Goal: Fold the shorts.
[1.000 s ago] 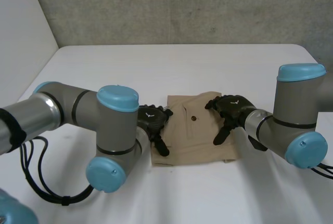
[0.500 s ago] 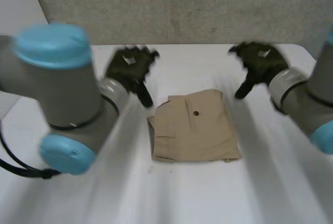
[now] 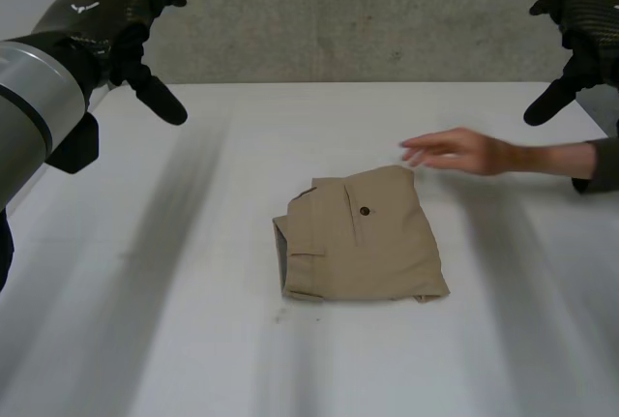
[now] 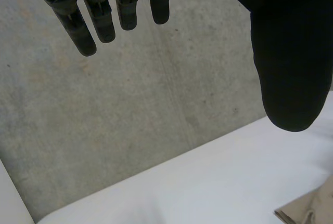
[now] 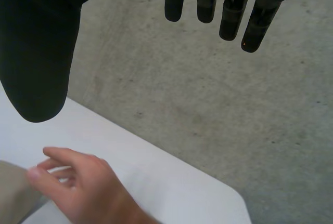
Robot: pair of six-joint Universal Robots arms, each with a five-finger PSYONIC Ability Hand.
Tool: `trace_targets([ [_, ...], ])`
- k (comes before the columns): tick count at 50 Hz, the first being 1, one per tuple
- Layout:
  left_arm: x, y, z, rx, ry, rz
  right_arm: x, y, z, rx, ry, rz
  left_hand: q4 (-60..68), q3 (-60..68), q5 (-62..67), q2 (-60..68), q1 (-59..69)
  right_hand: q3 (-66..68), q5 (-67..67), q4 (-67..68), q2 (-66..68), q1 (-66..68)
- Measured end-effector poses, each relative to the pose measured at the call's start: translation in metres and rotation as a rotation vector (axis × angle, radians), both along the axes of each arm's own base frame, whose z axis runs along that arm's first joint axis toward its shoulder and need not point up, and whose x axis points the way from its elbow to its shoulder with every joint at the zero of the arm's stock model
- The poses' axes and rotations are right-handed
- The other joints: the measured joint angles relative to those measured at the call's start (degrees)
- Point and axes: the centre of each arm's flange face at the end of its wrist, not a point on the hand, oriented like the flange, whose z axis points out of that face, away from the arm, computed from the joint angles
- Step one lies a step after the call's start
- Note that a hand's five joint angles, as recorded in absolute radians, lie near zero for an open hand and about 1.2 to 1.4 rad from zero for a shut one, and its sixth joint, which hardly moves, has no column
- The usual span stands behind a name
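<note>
- Head: folded tan cloth shorts (image 3: 363, 238) lie mid white worktop (image 3: 193, 243). Left robot hand (image 3: 106, 20) & right robot hand (image 3: 580, 15) are high up, well apart from the shorts. Person's hand (image 3: 459, 151) is near their far right corner.
- L wrist: left robot hand wide, fingers straight, empty.
- R wrist: right robot hand wide, empty.

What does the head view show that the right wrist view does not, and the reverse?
Head view: the whole folded shorts with their button, and the left hand raised, open. Right wrist view: the right hand from its palm side, fingers straight, holding nothing. Both: a person's hand by the shorts, the white table, the grey wall.
</note>
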Motion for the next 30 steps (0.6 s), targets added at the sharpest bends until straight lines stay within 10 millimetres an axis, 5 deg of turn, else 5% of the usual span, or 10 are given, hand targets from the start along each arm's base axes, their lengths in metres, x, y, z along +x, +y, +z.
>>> trace_targets([
  [30,-0.003,0.001,-0.022,0.043,-0.016,-0.009,0.012,0.009,-0.021,0.057,0.012,0.108,0.0,0.0,0.0,0.0,0.0,0.0,0.0,0.0,0.0,0.0],
])
